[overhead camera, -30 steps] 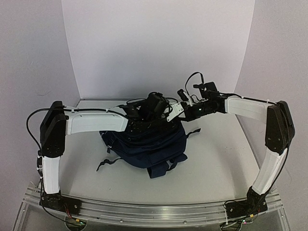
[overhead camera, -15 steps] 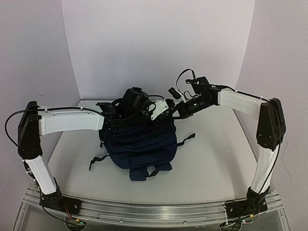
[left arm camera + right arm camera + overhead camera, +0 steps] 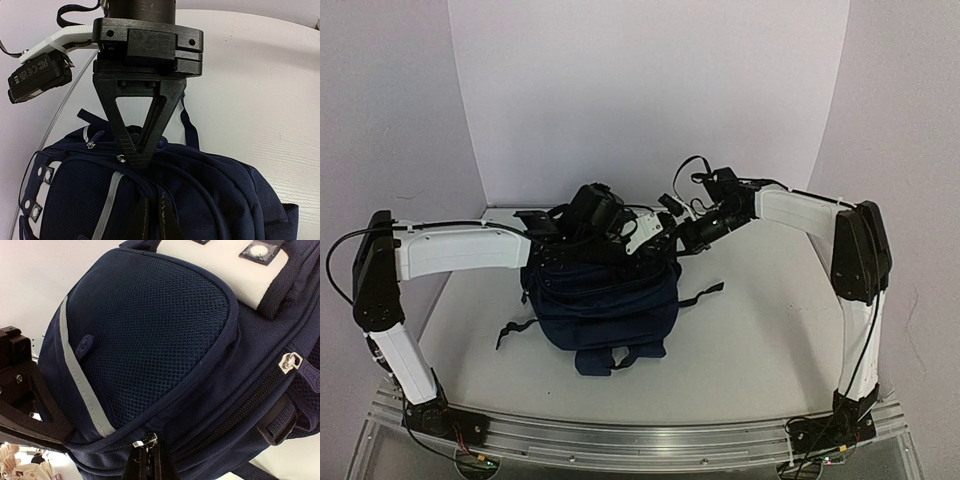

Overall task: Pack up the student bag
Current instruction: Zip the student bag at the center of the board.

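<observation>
White table (image 3: 770,340) is carrying one navy backpack (image 3: 605,310), sitting center-left in the top view, straps (image 3: 704,294) trailing on the surface.

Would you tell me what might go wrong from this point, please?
1. The left gripper pinches only a thin fold at the top of the student bag; the fabric may slip free.
2. A loose strap trails on the table and could snag if the bag is dragged.
</observation>
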You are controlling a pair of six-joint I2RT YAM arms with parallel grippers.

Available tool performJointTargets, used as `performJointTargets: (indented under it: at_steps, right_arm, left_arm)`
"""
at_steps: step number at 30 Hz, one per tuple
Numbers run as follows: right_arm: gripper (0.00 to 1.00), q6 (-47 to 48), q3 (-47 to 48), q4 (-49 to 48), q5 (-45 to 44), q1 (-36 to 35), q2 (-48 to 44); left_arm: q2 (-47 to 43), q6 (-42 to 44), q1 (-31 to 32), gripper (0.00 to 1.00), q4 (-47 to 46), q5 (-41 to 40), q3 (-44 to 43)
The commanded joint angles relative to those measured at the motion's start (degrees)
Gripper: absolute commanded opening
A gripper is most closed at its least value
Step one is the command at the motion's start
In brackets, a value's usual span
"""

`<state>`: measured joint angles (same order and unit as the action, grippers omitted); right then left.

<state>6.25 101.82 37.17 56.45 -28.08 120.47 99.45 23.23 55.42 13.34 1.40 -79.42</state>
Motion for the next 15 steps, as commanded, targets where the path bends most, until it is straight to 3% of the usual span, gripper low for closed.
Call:
performJointTargets:
  at_steps: [1, 4, 6, 8, 11, 15]
  right_arm:
    - [0.06, -3.6, 3.0, -9.4, -20.1, 4.6, 3.0]
    - [0.25, -5.3, 0.9, -13.3, -20.7, 4.6, 0.2]
    - [0.43, -5.8, -1.4, -15.7, -21.8, 4.7, -2.2]
    - [0.56, -8.0, -3.6, -17.2, -23.8, 4.7, -4.3]
    - [0.71, -9.5, -6.5, -18.1, -27.1, 5.2, -7.1]
    - [0.86, -11.9, -11.0, -19.3, -31.6, 6.6, -10.6]
  left_arm:
    - [-7.2, -4.7, 1.8, 0.00, 7.4, 9.7, -2.3]
    - [-5.9, -8.8, -1.0, 0.06, 9.2, 10.8, -3.1]
    - [-5.1, -12.0, -3.7, 0.25, 9.3, 14.9, -3.2]
    - [-4.6, -15.1, -6.1, 0.47, 9.5, 19.1, -4.0]
    - [-4.5, -17.9, -8.3, 0.72, 9.1, 24.0, -5.6]
    - [-5.9, -21.0, -10.7, 0.87, 8.7, 26.2, -7.1]
